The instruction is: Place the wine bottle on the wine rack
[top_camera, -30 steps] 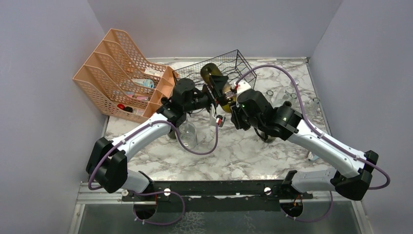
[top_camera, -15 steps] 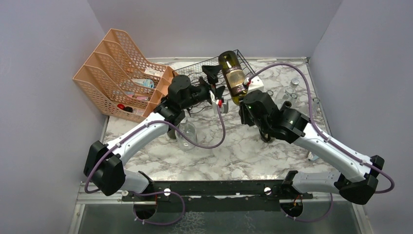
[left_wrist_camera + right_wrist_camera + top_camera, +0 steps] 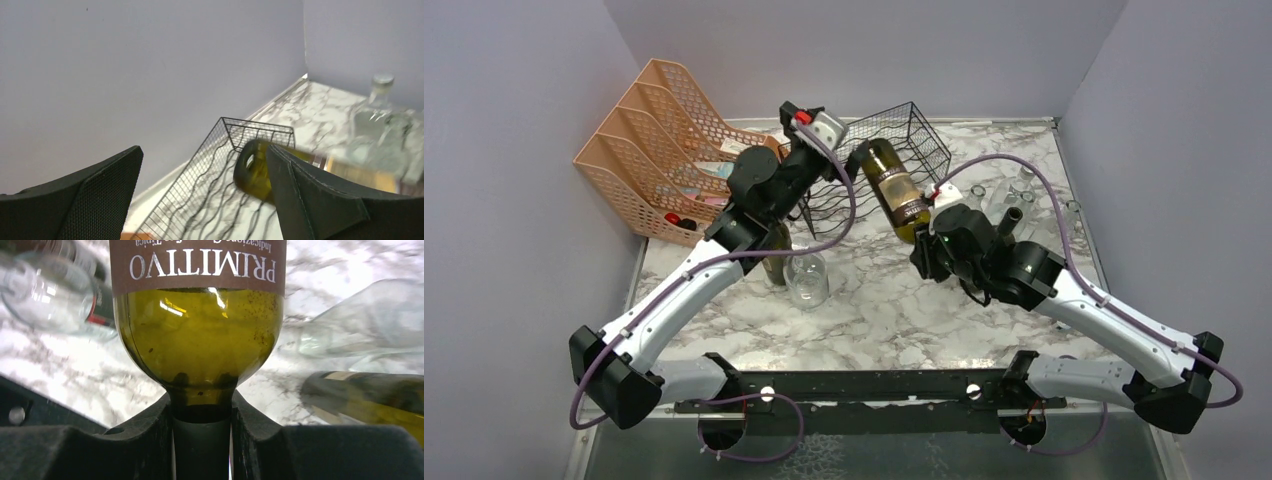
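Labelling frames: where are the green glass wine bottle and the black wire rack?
green glass wine bottle (image 3: 887, 169), top view, bare glass near base
black wire rack (image 3: 929, 140), top view, right wall

Left end effector (image 3: 204, 150) agape; right (image 3: 201, 412) clamped

White-shelled left arm (image 3: 686, 290) and right arm (image 3: 1104, 310) with black joint housings, purple cables (image 3: 855, 195) looping alongside, black mesh-textured fingers (image 3: 100, 200), small green light (image 3: 940, 228) at right wrist.

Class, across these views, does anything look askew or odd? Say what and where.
The wine bottle hangs tilted in mid-air, base toward the wine rack, held only by its neck in the right gripper.
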`<control>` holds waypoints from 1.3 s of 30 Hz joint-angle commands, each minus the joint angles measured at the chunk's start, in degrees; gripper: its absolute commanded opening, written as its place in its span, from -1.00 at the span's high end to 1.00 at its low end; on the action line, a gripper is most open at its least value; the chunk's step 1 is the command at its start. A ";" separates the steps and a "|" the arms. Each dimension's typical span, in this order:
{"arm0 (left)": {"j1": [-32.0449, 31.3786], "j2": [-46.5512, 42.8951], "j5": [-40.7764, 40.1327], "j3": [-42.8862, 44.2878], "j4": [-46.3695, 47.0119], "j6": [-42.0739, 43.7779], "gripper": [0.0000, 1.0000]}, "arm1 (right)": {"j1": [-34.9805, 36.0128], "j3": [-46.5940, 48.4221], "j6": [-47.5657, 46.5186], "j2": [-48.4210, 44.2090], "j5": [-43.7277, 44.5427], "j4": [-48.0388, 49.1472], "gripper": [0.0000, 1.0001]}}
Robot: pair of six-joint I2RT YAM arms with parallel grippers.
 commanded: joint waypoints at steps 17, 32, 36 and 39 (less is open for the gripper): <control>0.36 -4.33 -12.15 16.35 -32.24 -19.55 -0.98 | -0.06 -9.14 -6.84 6.38 -14.81 10.81 0.98; 0.36 -5.55 -12.85 13.61 -25.91 -18.95 -0.98 | 0.01 -13.67 -4.24 13.40 -14.66 20.58 0.98; 0.40 -5.15 -12.01 14.36 -25.12 -19.23 -0.98 | -0.02 -12.94 -3.63 16.74 -13.34 23.25 0.98; 0.36 -3.94 -11.79 15.46 -25.16 -19.72 -0.98 | -0.02 -12.86 -3.62 18.63 -13.42 26.03 0.98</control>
